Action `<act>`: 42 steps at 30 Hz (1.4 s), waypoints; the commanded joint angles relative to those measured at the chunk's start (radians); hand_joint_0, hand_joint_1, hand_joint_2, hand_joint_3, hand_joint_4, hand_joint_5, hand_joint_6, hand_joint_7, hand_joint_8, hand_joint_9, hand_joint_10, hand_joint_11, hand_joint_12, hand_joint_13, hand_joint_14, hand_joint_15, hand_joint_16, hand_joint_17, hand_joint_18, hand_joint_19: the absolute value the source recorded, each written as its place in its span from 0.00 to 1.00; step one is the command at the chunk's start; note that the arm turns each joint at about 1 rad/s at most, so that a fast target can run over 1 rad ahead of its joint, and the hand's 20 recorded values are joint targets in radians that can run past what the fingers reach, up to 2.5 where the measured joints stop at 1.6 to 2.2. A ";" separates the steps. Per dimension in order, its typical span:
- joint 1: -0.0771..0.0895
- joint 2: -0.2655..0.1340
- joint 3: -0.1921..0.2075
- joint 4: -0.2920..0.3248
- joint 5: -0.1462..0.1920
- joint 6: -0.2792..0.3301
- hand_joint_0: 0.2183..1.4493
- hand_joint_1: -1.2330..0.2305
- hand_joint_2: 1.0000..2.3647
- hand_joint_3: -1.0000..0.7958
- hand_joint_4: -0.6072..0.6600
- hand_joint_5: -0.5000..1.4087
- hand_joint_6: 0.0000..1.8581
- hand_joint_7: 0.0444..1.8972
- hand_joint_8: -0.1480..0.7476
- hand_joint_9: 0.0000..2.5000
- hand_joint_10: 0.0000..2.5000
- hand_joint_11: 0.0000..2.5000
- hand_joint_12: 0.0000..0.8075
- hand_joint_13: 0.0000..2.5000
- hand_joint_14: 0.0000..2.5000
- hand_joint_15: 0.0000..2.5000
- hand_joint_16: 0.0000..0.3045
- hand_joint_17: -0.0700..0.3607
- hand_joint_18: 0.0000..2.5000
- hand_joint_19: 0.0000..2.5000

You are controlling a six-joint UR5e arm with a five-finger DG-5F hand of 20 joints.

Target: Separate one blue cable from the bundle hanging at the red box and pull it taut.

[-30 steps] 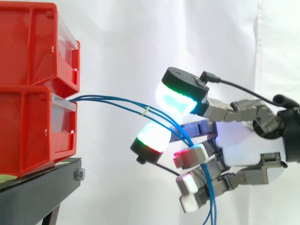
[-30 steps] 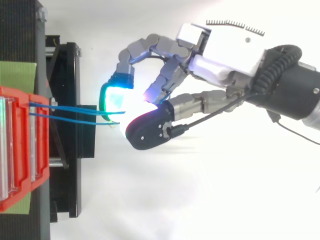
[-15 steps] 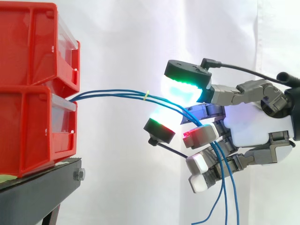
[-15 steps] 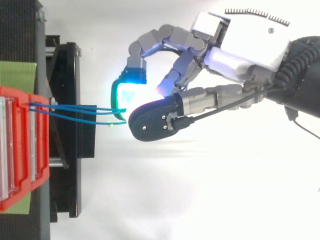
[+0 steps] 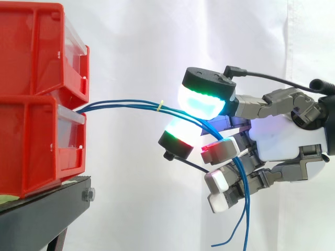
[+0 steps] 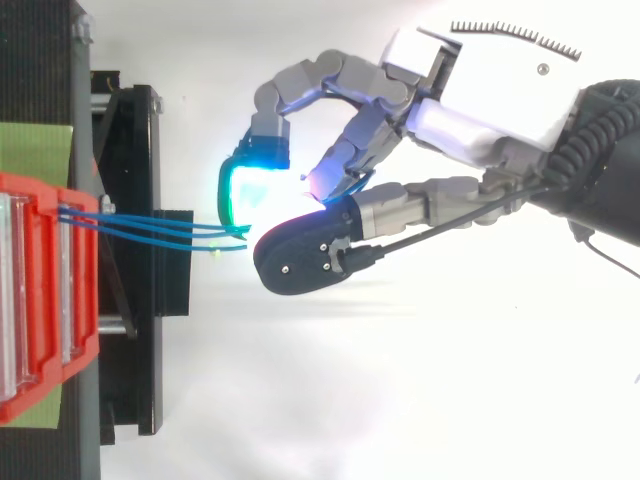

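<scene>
Item, far left: two stacked red bins [image 5: 36,146] on a black stand [image 5: 44,206], before a white curtain [image 5: 136,42].

Item, centre: blue cables [image 5: 120,106], several, leaving the lower bin's front and running right in a shallow arc. They are bound together by a small yellow tie [image 5: 160,105] just short of the hand.

Item, right: hand [image 5: 285,144], fingers curled. Two glowing pads [image 5: 201,102] close on the cables above and below. The other fingers bend beside the loose ends, which hang down past them.

Condition: bundle grasped. No single cable appears to be drawn apart from the rest. The run from the bin bows slightly and so is judged not fully taut.

Outstanding: isolate one strand, then draw it away from the bins until straight.
</scene>
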 commanded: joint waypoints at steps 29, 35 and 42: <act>0.001 -0.001 -0.001 0.013 -0.002 -0.005 0.45 0.19 0.00 0.28 0.36 0.16 0.50 0.57 0.37 0.48 0.01 0.51 0.36 0.43 0.01 0.30 0.13 0.37 0.28 0.22; 0.001 -0.002 -0.001 0.013 -0.002 -0.005 0.42 0.17 0.00 0.28 0.37 0.16 0.50 0.54 0.36 0.46 0.01 0.50 0.36 0.40 0.01 0.29 0.14 0.38 0.27 0.21; 0.001 -0.001 -0.001 0.013 -0.002 -0.005 0.36 0.13 0.00 0.28 0.40 0.15 0.50 0.54 0.34 0.41 0.01 0.48 0.37 0.32 0.01 0.25 0.14 0.39 0.24 0.19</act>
